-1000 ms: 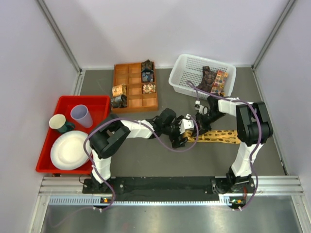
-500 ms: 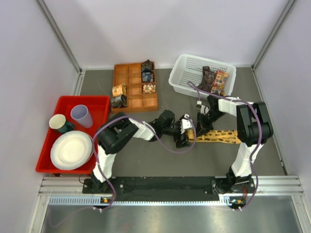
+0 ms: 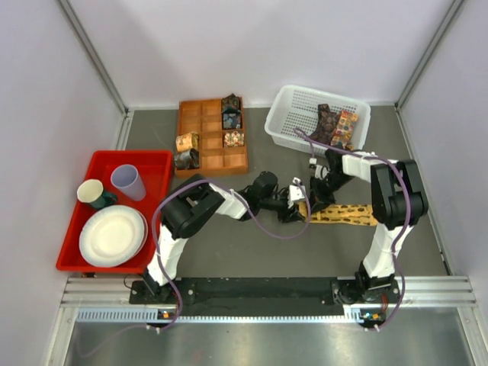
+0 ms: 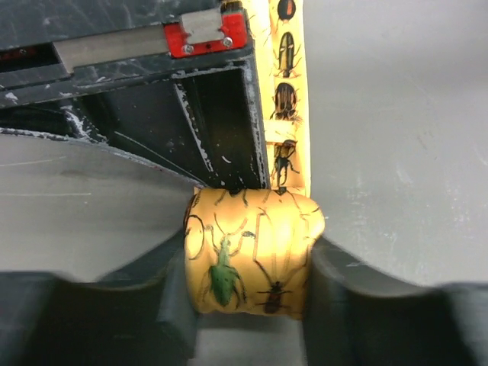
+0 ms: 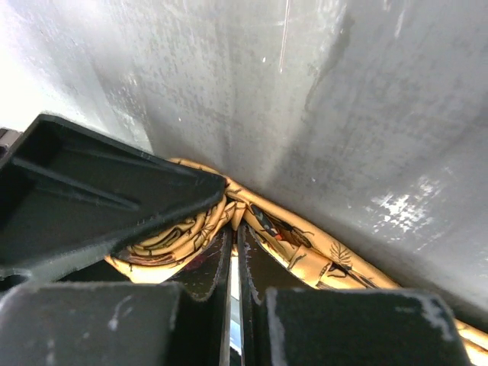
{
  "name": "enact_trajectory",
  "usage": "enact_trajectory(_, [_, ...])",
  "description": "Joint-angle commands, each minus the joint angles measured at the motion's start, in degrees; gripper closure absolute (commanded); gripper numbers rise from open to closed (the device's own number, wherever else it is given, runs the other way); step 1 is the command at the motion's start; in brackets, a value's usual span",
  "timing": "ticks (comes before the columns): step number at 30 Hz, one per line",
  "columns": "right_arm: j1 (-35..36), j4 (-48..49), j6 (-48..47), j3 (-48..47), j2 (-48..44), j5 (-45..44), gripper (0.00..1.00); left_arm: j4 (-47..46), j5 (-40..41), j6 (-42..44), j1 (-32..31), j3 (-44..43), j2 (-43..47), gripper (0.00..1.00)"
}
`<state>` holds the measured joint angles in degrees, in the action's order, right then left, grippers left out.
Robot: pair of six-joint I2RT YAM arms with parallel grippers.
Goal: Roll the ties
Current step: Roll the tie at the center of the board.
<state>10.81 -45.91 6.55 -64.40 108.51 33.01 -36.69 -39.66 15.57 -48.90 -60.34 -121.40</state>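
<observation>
Fabric of the golden-yellow tie point(image 3: 339, 214) lay on the grey table point(image 3: 252, 259), in front of the white mesh basket point(image 3: 278, 130) on the side toward the arms' bases and apart from it. The flat strip, printed with dark insects, ran before the basket's right half, and its rolled end point(image 4: 252, 263) sat before the basket's middle, slightly to the left. The left arm point(image 3: 221, 202) reached in low from the basket's left, and its jaws clasped the roll from both sides, one finger point(image 4: 91, 320) against each flank. The strip led away from the roll's top edge. The right arm point(image 3: 393, 194) bent over from the basket's right front. Its jaws were pressed together with only a hairline slit between them, tips down on the strip beside a fold; whether any cloth sat in that slit could not be told. Inside the basket, at its right end, lay dark and multicoloured ties point(image 3: 333, 126). Left of the basket stood an orange-brown compartment tray point(image 3: 202, 149) holding several rolled ties point(image 3: 231, 112). Farther left again was a red bin point(image 3: 72, 221) with a white plate point(image 3: 113, 235) and two cups point(image 3: 127, 181).
</observation>
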Motion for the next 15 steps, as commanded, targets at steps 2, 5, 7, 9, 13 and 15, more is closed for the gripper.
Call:
enact_trajectory(2, [1.1,3.8,-2.7,-2.9,2.2,-2.0,1.00,18.0,3.7,8.3,-0.5,-1.2,5.5,0.63])
enact_trajectory(5, [1.1,1.1,-3.1,-4.8,0.4,1.1,1.00,31.8,8.1,12.1,-0.5,-3.2,7.0,0.73])
enact_trajectory(7, [0.6,-0.2,-4.2,-5.4,-0.9,2.1,0.93,40.1,9.9,12.5,-0.5,-4.4,6.6,0.78])
enact_trajectory(9, [-0.3,-2.2,-4.7,-5.3,-2.4,4.4,0.89,43.0,12.2,11.8,-0.6,-5.3,6.4,0.80])
enact_trajectory(13, [-3.5,-6.4,-8.3,-4.5,-4.3,9.6,0.74,48.6,14.7,11.5,-0.9,-7.0,5.6,0.83])
enact_trajectory(15, [-5.3,-7.5,-9.2,-3.5,-5.1,12.6,0.69,50.9,15.7,11.8,-1.3,-7.7,5.3,0.83])
